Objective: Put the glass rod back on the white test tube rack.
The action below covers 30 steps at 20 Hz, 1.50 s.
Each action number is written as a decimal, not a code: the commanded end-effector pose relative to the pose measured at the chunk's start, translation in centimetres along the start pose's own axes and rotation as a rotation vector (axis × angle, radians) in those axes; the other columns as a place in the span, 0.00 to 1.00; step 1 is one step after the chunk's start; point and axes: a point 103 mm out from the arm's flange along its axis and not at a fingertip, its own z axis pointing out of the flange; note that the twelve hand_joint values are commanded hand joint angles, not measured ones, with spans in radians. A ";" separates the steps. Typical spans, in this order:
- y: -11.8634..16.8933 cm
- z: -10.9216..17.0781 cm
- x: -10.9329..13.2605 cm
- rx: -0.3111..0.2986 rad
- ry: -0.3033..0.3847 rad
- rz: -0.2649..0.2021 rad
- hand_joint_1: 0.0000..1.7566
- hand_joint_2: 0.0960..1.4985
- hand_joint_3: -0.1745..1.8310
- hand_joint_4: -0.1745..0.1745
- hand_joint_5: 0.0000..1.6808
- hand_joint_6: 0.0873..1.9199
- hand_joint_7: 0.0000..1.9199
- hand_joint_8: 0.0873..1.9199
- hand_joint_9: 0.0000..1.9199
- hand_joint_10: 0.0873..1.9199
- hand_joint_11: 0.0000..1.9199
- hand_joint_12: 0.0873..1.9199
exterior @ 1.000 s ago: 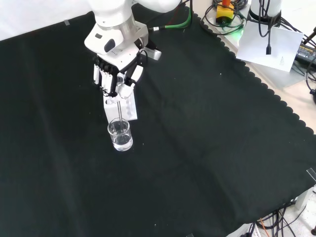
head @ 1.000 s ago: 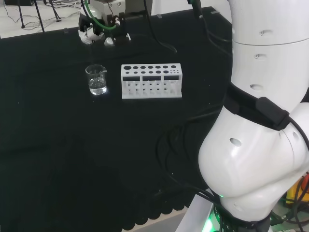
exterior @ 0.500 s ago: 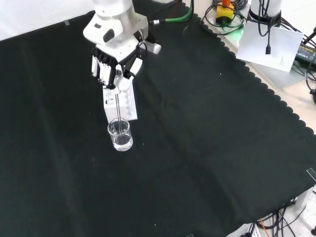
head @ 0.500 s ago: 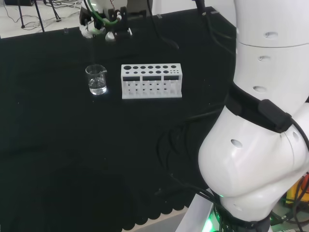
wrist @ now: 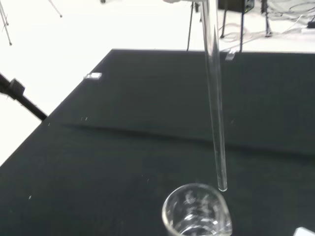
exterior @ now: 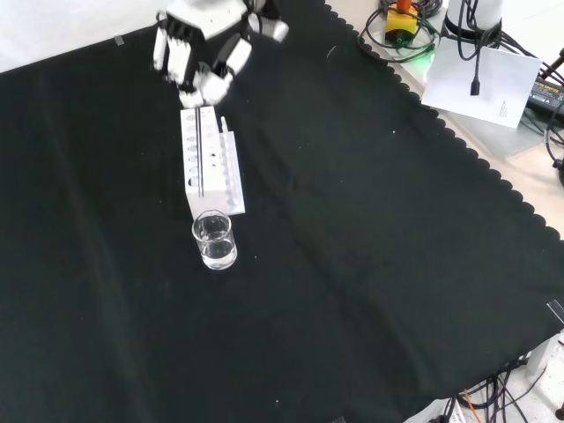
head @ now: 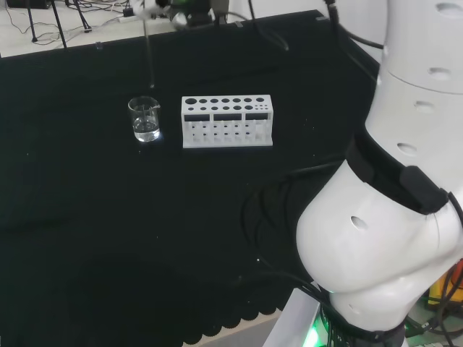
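Hand (exterior: 201, 60): fingers curled round the rod's top, high over the rack's far end in the front view
Rod (wrist: 215, 108): upright, tip just above the beaker's rim
Beaker (exterior: 215, 240): just beside the rack (exterior: 210, 167), on the cloth (exterior: 370, 264)

1. The glass rod (wrist: 215, 98), a thin clear stick, is held about upright above the cloth; its lower tip is seen just above the rim of a small clear beaker in the wrist view.
2. The white test tube rack (head: 227, 121), with rows of round holes, stands upright on the cloth just beside that beaker.
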 end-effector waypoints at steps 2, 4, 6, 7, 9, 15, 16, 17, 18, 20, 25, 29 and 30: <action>-2.7 -2.3 -5.1 -0.013 0.033 0.085 0.84 0.70 0.09 0.00 0.62 0.29 0.51 0.68 0.77 0.55 0.51 0.53; -3.3 -2.6 -6.8 -0.019 0.038 0.108 0.84 0.70 0.09 0.00 0.62 0.29 0.51 0.68 0.77 0.55 0.51 0.53; -3.9 -3.0 -8.8 -0.025 0.040 0.139 0.84 0.70 0.09 0.00 0.62 0.29 0.51 0.68 0.77 0.55 0.51 0.53; -4.2 -3.3 -9.8 -0.030 0.042 0.156 0.84 0.70 0.09 0.00 0.62 0.29 0.51 0.68 0.77 0.55 0.51 0.53; -5.0 -3.8 -12.0 -0.040 0.042 0.195 0.84 0.70 0.09 0.00 0.62 0.29 0.51 0.68 0.77 0.55 0.51 0.53; -8.0 -4.6 -17.5 -0.059 0.025 0.303 0.84 0.70 0.09 0.00 0.62 0.29 0.51 0.68 0.77 0.55 0.51 0.53; -8.4 -4.6 -18.2 -0.059 0.023 0.316 0.84 0.70 0.09 0.00 0.62 0.29 0.51 0.68 0.77 0.55 0.51 0.53; -8.9 -4.6 -18.7 -0.057 0.022 0.329 0.84 0.70 0.09 0.00 0.62 0.29 0.51 0.68 0.77 0.55 0.51 0.53; -9.2 -4.6 -19.1 -0.056 0.020 0.340 0.84 0.70 0.09 0.00 0.62 0.29 0.51 0.68 0.77 0.55 0.51 0.53; -9.9 -4.5 -19.7 -0.052 0.013 0.356 0.84 0.70 0.09 0.00 0.62 0.29 0.51 0.68 0.77 0.55 0.51 0.53; -12.0 -4.2 -20.4 -0.050 0.003 0.382 0.84 0.70 0.09 0.00 0.62 0.29 0.51 0.68 0.77 0.55 0.51 0.53; -13.3 -3.9 -20.4 -0.044 -0.004 0.395 0.84 0.70 0.09 0.00 0.62 0.29 0.51 0.68 0.77 0.55 0.51 0.53; -13.7 -3.6 -20.2 -0.040 -0.005 0.395 0.84 0.70 0.09 0.00 0.62 0.29 0.51 0.68 0.77 0.55 0.51 0.53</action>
